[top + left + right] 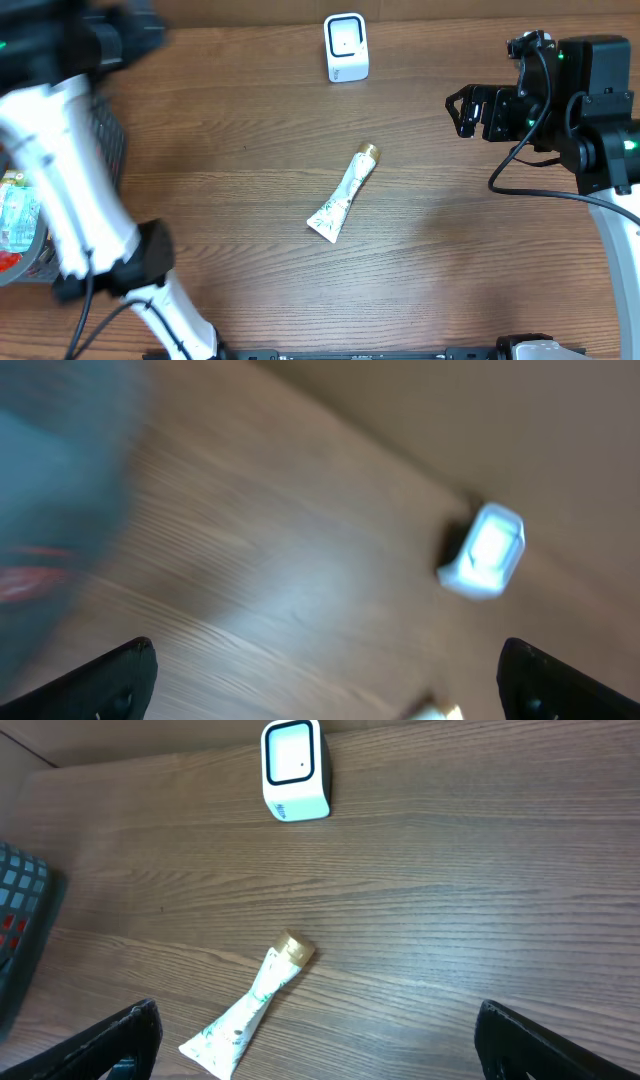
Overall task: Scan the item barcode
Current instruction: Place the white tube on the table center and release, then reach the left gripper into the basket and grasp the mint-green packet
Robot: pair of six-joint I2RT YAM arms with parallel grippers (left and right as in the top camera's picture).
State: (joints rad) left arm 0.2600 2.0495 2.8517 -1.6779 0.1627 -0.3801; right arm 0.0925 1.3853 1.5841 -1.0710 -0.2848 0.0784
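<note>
Overhead view of a wooden table (230,140). The item to scan, a slim white tube (345,192) with a gold cap, lies loose on the wood at the centre of the frame. It sits on a diagonal, cap toward the upper right and flat crimped end toward the lower left. The small white scanner (346,47) stands at the top centre, well apart from the tube. A dark mesh basket (105,140) holding packets sits at the left edge.

As I read it, the step in hand is picking up the tube, since nothing is gripping it yet. To do it well, turn your wrist so the jaws cross the tube's narrow width rather than run along it. Pinch near the middle of the body, which looks soft, so squeeze gently. No barcode can be made out in these views, so leave as much of the printed surface uncovered as you can. Then carry that surface to face the scanner's front window.

Your right gripper (315,1020) is spread wide and holds nothing. In its wrist view the fingertips (130,1030) sit in the lower corners of the frame, with the tube (250,1010) on the table between them but not touched, and the scanner (295,770) at the top. Your left gripper (325,655) is also spread wide and empty. Its view is smeared, showing bare wood and the scanner (485,550) at the right.
</note>
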